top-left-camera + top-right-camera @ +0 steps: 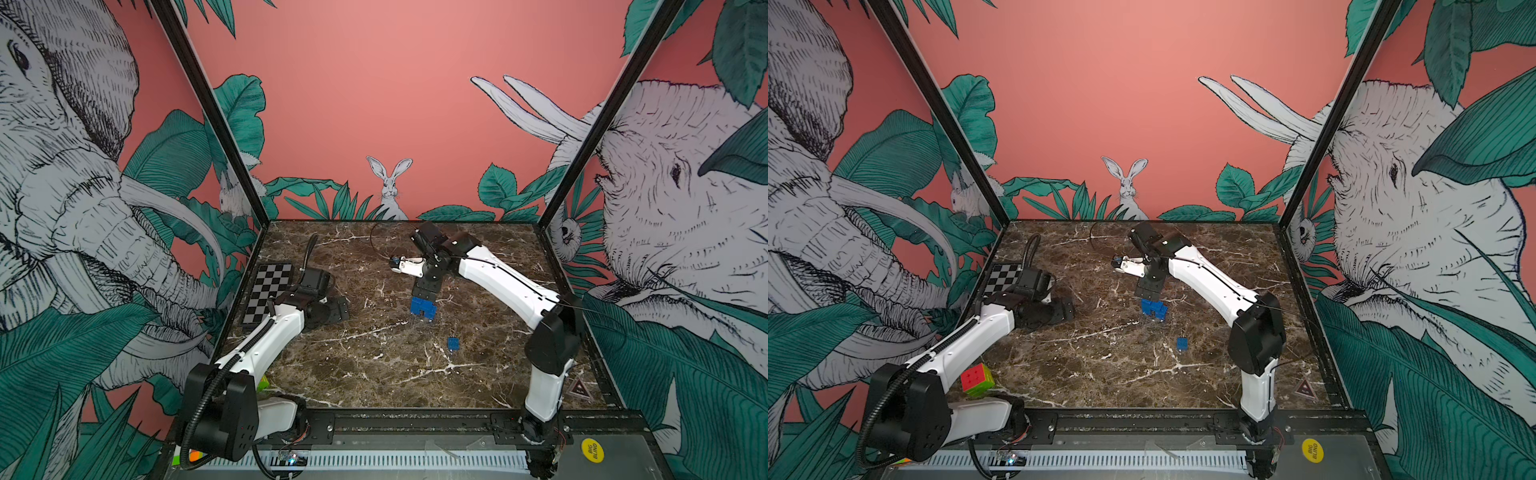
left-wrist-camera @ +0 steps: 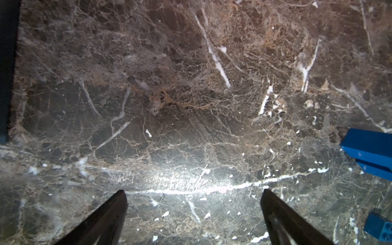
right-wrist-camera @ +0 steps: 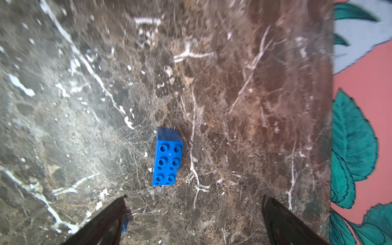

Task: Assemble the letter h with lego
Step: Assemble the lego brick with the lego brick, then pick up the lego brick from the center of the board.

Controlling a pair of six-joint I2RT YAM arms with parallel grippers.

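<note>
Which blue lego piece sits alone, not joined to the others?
The single small brick nearer the front; the other bricks form one stack farther back, by the right gripper.

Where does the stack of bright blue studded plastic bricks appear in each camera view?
Both top views: the stack stands mid-scene, beyond and left of a small bright-blue loose brick.
Left wrist: stack cut off at the frame edge, loose brick close by.
Right wrist: stack, studs facing the camera, ahead of the open right hand.
Shared landmark: that loose brick, only a sliver in the right wrist view.
</note>
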